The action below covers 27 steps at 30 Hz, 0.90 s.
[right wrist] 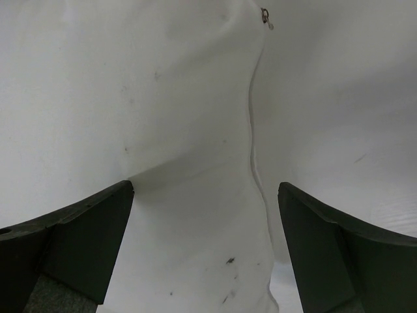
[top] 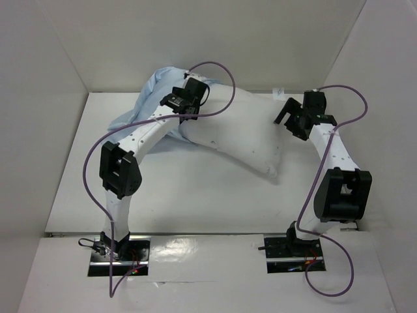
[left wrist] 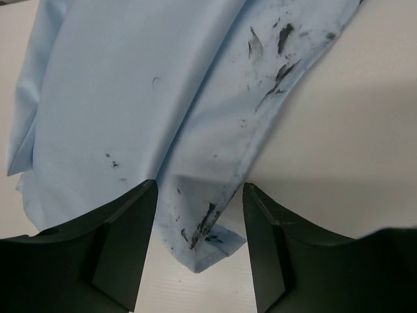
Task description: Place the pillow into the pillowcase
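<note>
The white pillow [top: 241, 134] lies bent across the middle of the table, its left end against the light blue pillowcase [top: 151, 91] bunched at the back left. My left gripper [top: 177, 99] hovers where the two meet. In the left wrist view it [left wrist: 199, 185] stands open, and a dark-smudged hem corner of the pillowcase [left wrist: 202, 238] hangs between the fingers without being pinched. White pillow [left wrist: 339, 130] shows to the right. My right gripper [top: 287, 116] is at the pillow's right end, wide open [right wrist: 206, 185] over the pillow [right wrist: 189, 222], whose seam [right wrist: 251, 130] runs between the jaws.
White enclosure walls [top: 39, 78] close in the left, back and right of the table [top: 195, 202]. Purple cables [top: 221, 78] loop above both arms. The arm bases [top: 117, 251] sit at the near edge.
</note>
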Each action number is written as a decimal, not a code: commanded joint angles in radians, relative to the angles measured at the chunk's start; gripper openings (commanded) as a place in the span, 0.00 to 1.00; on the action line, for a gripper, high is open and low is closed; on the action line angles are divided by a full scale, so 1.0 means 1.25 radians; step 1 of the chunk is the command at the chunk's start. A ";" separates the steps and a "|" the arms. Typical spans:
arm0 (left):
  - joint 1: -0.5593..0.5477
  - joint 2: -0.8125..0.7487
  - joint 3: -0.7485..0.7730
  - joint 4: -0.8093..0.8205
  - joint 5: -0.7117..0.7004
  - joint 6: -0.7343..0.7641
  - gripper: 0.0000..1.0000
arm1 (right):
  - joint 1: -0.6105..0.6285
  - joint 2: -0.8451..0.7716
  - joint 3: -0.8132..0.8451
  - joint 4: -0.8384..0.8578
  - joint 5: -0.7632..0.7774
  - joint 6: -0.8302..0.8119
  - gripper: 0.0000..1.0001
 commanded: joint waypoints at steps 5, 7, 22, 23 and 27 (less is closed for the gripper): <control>-0.004 -0.057 -0.078 0.032 0.052 -0.010 0.69 | -0.005 -0.036 -0.040 0.036 0.016 0.005 0.99; 0.003 -0.058 -0.078 0.032 0.069 -0.010 0.67 | -0.005 -0.029 -0.051 0.046 0.006 0.005 0.99; -0.007 0.014 0.153 -0.058 0.382 -0.003 0.00 | 0.056 0.073 -0.095 0.359 -0.419 0.089 0.43; -0.025 0.022 0.188 -0.058 0.425 -0.003 0.00 | 0.074 0.080 -0.068 0.359 -0.427 0.090 0.14; -0.080 0.049 0.302 -0.016 0.802 -0.126 0.00 | 0.127 0.052 0.018 0.393 -0.427 0.143 0.00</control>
